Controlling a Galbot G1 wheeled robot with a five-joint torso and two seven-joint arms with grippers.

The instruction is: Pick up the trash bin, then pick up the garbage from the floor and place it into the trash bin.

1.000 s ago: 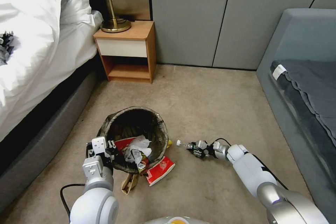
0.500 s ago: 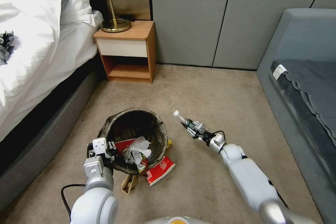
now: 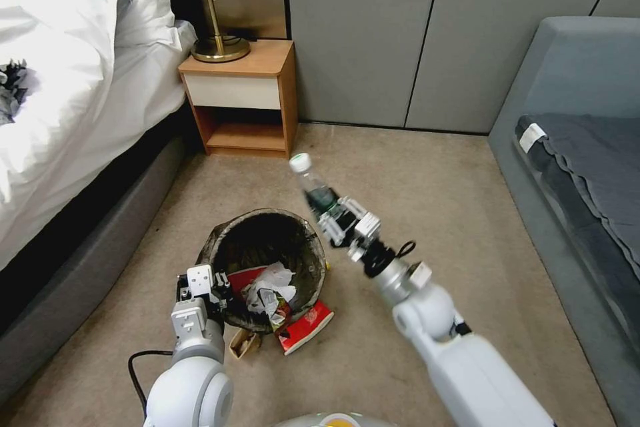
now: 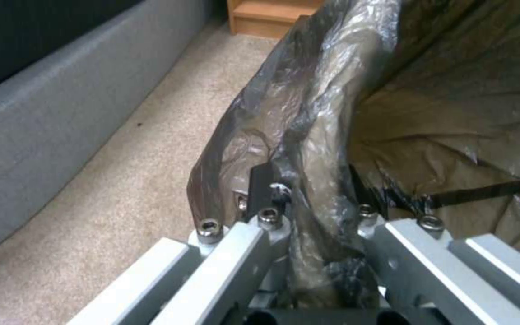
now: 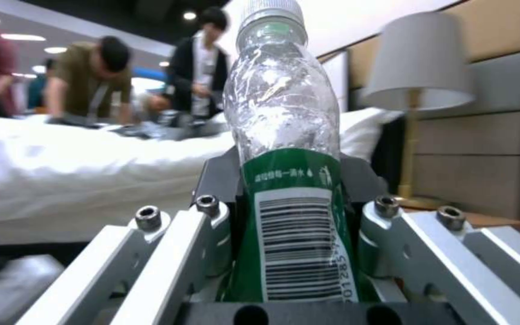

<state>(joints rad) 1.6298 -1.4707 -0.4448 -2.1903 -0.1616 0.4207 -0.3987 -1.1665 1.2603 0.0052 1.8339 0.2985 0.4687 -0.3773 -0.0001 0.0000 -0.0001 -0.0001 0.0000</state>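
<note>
Up comes the bottle (image 3: 312,185), lifted off the floor (image 3: 427,200) and now raised just beside the bin (image 3: 267,260), clamped in the right hand (image 3: 347,221). The left hand (image 3: 200,287) stays clamped on the bin's rim. A drop looks close; a red packet (image 3: 305,325) remains down.

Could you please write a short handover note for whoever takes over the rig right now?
Left pincer: shut on the near rim of the trash bin, clamping the bag liner, as the left wrist view shows.
Right pincer: shut on the bottle at its green label, held in the air beside the bin's far right rim, cap pointing up and away.
Done: tissue and a red packet lie inside the bin.
Left: drop the bottle in; then collect the red-and-white packet and the brown paper bag on the carpet by the bin's near side.
</note>
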